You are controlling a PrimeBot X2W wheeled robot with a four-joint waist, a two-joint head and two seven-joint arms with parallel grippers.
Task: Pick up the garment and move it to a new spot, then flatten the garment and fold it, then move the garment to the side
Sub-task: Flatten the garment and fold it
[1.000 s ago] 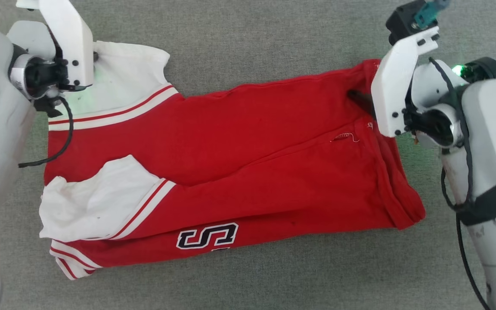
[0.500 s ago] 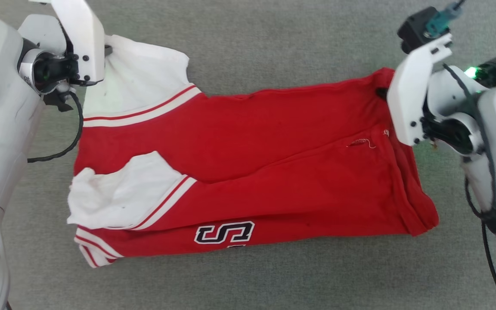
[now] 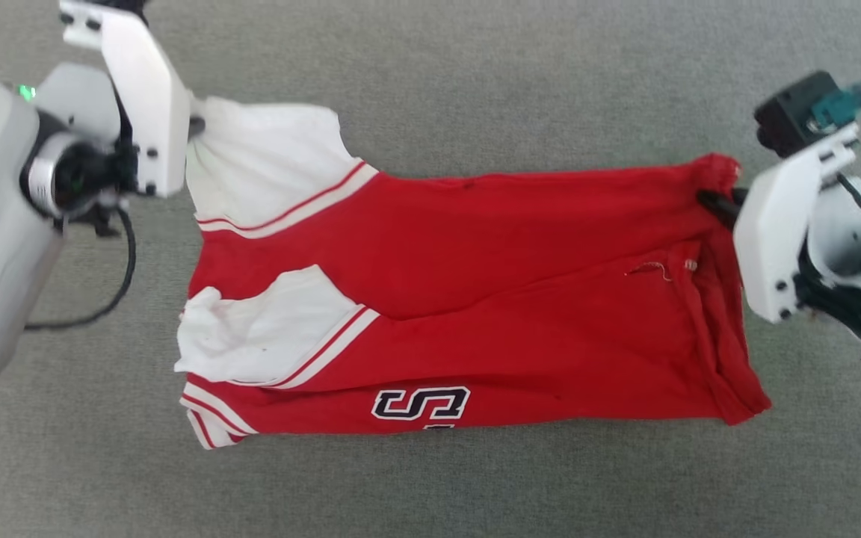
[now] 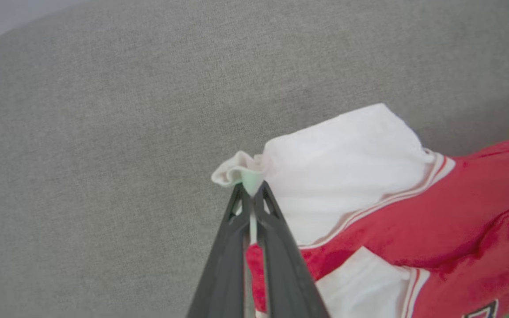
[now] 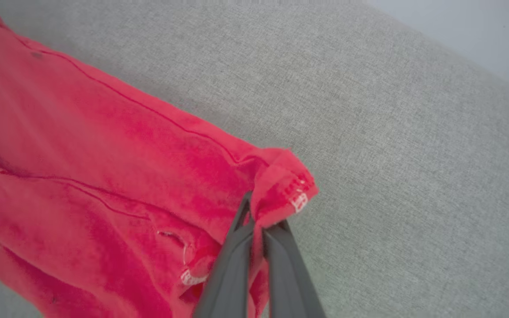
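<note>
Garment [image 3: 513, 246]: I read 1 black S [image 3: 421, 403]; left gripper [image 4: 251, 187] pinches its white sleeve [image 4: 338, 168], right gripper [image 5: 261, 223] its red corner [image 5: 281, 185].

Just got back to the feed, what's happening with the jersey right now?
Both arms have hold of the red garment. The left end effector is shut on the edge of one white sleeve, and the right end effector is shut on a red corner at the opposite end. The shirt is stretched between them along its far edge, while the rest lies doubled over on the grey surface, with the other sleeve resting on top.
</note>
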